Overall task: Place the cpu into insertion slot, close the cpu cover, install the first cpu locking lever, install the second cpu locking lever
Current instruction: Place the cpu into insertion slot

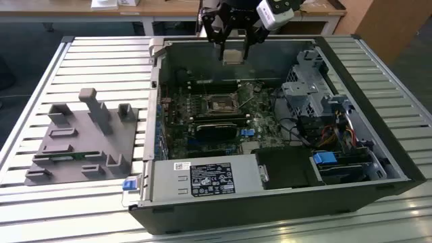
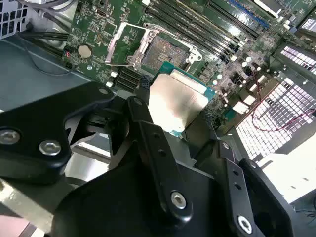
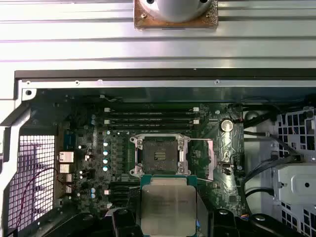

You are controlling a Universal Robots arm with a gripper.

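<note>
Your black gripper [image 1: 233,55] pinches the flat silvery-beige square cpu [image 3: 168,207] by two edges — keep it level. Square its edges to the dark-centred, metal-rimmed insertion slot [image 3: 159,155].

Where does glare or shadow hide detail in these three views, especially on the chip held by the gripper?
Second wrist view: glare washes out the cpu face, and the perforated case wall is blown out white. First wrist view: the cpu is evenly lit. Exterior view: the motherboard sits in shade, dimmer than the slatted table.

Bright even light, glare whitening the cpu [image 2: 177,101], the case [image 1: 270,207] interior shadowed.
</note>
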